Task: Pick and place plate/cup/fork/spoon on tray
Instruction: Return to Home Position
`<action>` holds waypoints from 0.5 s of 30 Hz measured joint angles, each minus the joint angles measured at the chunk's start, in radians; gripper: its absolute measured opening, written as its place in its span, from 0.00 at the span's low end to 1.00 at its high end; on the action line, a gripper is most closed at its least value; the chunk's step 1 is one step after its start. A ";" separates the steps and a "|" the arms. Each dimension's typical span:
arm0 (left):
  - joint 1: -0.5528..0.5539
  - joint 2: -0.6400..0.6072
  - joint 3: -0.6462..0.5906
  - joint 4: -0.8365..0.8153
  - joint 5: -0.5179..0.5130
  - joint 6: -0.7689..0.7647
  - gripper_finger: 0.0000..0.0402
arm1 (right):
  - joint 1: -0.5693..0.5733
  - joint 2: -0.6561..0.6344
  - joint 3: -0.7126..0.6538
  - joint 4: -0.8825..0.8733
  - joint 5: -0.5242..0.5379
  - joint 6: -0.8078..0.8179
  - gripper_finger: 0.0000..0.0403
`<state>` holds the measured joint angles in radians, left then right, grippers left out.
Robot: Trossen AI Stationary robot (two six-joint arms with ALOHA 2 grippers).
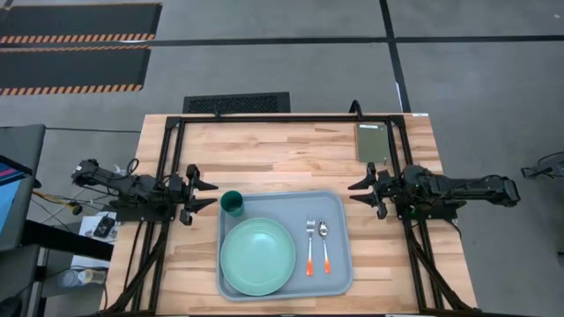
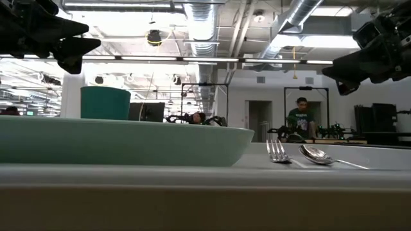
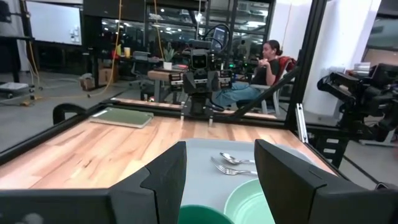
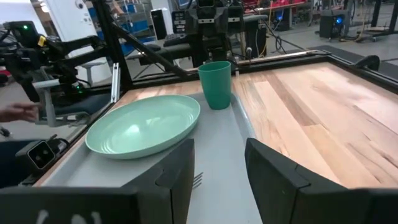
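Note:
The grey-blue tray [image 1: 339,207] lies on the wooden table. On it rest the mint-green plate [image 1: 257,256] at its near left, the teal cup [image 1: 233,203] upright at its far left corner, and the fork [image 1: 310,244] and spoon [image 1: 324,242] side by side at its right, orange handles toward the near edge. My left gripper [image 1: 210,194] is open and empty, just left of the cup, above the table. My right gripper [image 1: 357,192] is open and empty, just right of the tray's far right corner. The cup [image 4: 215,84] and plate [image 4: 146,126] also show in the right wrist view.
A flat olive-green block [image 1: 371,143] lies at the table's far right. A black frame [image 1: 264,118] runs round the table's far edge and sides. A person [image 3: 268,57] sits in the room beyond the table. Bare wood lies between the tray and the far edge.

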<state>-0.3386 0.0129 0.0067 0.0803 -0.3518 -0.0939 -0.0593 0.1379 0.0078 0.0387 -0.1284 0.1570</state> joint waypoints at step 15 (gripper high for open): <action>0.000 0.000 0.000 0.000 0.001 -0.005 0.45 | 0.000 0.000 0.000 0.000 -0.001 0.001 0.42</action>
<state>-0.3386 0.0132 0.0067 0.0803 -0.3508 -0.0992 -0.0593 0.1379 0.0074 0.0387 -0.1291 0.1577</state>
